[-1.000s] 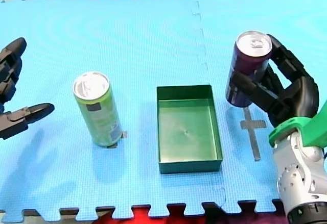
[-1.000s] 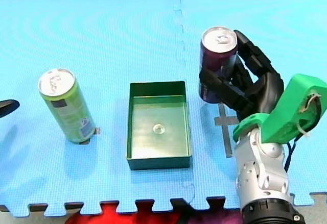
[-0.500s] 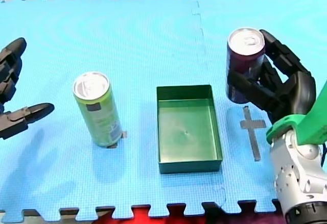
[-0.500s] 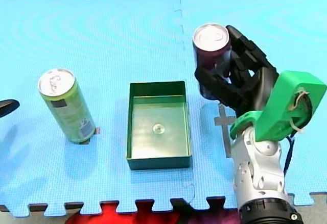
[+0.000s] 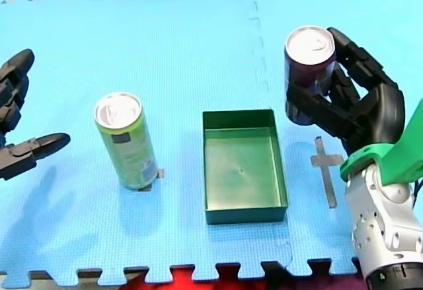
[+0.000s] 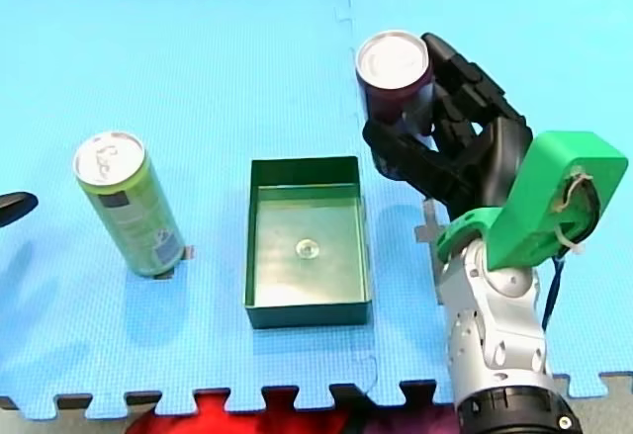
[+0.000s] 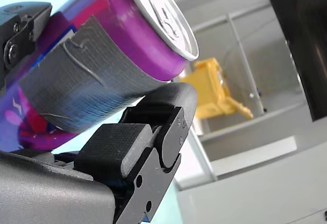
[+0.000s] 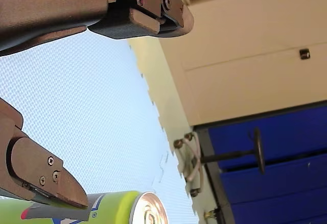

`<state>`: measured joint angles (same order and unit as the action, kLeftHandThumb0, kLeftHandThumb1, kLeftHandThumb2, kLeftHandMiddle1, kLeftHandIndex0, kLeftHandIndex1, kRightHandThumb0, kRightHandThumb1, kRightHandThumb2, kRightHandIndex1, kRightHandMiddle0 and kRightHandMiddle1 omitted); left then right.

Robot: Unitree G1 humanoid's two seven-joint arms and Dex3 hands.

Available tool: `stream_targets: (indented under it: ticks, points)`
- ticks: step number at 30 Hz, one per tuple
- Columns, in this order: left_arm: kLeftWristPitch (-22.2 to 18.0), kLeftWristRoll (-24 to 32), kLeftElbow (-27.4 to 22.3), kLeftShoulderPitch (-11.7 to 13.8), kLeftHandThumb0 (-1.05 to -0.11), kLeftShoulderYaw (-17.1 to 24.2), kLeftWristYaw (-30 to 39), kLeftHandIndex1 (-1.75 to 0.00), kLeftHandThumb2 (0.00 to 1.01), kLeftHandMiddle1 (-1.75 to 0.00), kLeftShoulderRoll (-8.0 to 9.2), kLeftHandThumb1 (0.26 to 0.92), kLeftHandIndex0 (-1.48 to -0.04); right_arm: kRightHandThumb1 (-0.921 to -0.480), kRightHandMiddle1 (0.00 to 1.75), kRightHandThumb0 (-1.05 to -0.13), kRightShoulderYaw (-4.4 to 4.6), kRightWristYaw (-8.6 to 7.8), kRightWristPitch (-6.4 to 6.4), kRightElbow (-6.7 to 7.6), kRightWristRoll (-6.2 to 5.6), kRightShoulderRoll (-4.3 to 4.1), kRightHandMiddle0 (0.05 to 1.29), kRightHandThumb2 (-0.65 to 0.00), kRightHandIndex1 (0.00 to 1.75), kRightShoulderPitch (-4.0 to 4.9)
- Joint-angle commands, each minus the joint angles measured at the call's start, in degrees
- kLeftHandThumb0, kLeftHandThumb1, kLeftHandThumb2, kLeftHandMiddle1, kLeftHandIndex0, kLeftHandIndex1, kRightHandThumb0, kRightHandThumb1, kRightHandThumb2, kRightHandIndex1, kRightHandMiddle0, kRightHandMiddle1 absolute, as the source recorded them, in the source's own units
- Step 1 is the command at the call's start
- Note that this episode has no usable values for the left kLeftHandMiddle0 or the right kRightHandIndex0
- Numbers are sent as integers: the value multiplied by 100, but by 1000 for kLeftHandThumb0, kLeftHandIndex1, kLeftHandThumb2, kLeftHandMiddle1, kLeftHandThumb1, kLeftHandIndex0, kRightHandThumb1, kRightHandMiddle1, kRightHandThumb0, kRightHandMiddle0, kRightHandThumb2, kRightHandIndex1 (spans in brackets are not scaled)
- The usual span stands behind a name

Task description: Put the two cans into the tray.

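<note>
On the blue foam mat the green tray sits at centre, its long axis running away from the robot. The right robot hand is wrapped around the purple can, upright and seemingly clear of the mat, just beyond the tray's far right corner. So the tray lies to that hand's left and a little nearer the robot. The green can stands upright left of the tray, apart from it, nearer the left robot hand, which holds nothing at the mat's left edge.
</note>
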<state>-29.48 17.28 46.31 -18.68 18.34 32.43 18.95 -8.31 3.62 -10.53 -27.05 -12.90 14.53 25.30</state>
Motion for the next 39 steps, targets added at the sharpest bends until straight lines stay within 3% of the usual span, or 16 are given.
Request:
stream_targets:
  ticks: [1,6,13,18,20,23,28,35,39]
  points:
    - [-12,7,10,-18,-1048,4,1,-1,1,-3,17,721,-303,-769,3,-313,39,-18,7,157,-28,46,1251,0,2,-17]
    - [-22,-5,40,-32,-1048,1,-8,-1,2,-2,17,722,-304,-767,2,-321,103,73,194,384,-48,108,1253,0,1,-24]
    - [-20,-11,87,-66,-1048,1,-18,0,2,-2,16,725,-300,-764,1,-331,172,272,414,524,-21,149,1252,0,0,88]
    - [-30,-18,135,-95,-1048,-2,-24,0,3,-2,14,728,-300,-762,1,-336,268,405,394,399,44,216,1253,0,0,290]
    - [-39,-16,142,-96,-1048,-4,-21,-1,3,-2,5,729,-301,-763,1,-337,315,341,344,367,25,233,1254,0,0,307]
    - [-45,-10,146,-97,-1048,-3,-12,-1,3,-2,-1,729,-301,-764,1,-339,363,239,307,380,-48,261,1255,-1,1,263]
    - [-34,-11,88,-77,-1048,-13,-28,-1,2,-3,-23,728,-303,-766,2,-340,418,202,299,342,-64,246,1258,-1,3,262]
    - [11,-5,-2,-47,-1048,-25,-52,-1,0,-1,-42,724,-303,-770,0,-339,415,111,207,41,-136,296,1257,-2,3,394]
    - [35,10,-42,-29,-1048,-20,-51,0,0,0,-39,722,-302,-773,0,-337,432,87,218,-57,-192,315,1256,-2,3,465]
